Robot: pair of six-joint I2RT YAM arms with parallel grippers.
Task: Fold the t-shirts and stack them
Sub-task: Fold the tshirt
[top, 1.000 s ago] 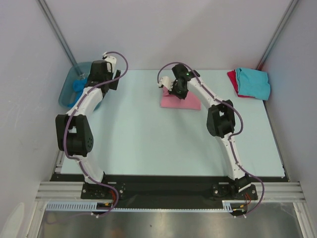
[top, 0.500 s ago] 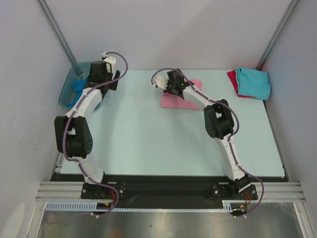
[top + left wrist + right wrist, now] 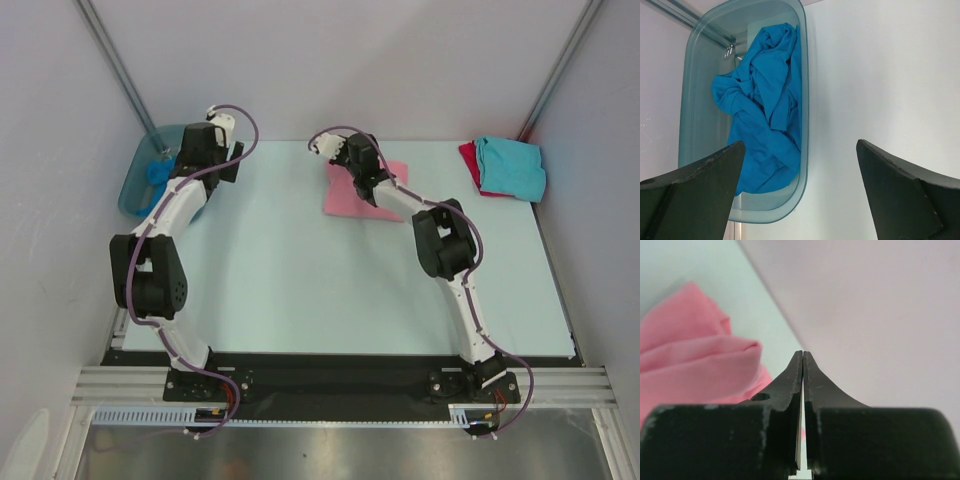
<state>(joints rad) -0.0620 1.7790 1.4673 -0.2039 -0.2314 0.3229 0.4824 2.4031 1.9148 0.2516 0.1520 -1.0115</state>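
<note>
Partly hidden behind the closed right claw (image 3: 803, 354) lies the pink t-shirt (image 3: 695, 365); left claw (image 3: 800, 143) gapes.

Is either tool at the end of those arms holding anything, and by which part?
Nothing is held. The left tool hangs open near the blue t-shirt in the tub; the right tool is shut, empty, by the pink t-shirt.

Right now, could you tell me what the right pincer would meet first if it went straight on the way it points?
Probably the back wall, near its foot; the shut right pincer points past the pink t-shirt beside it.
</note>
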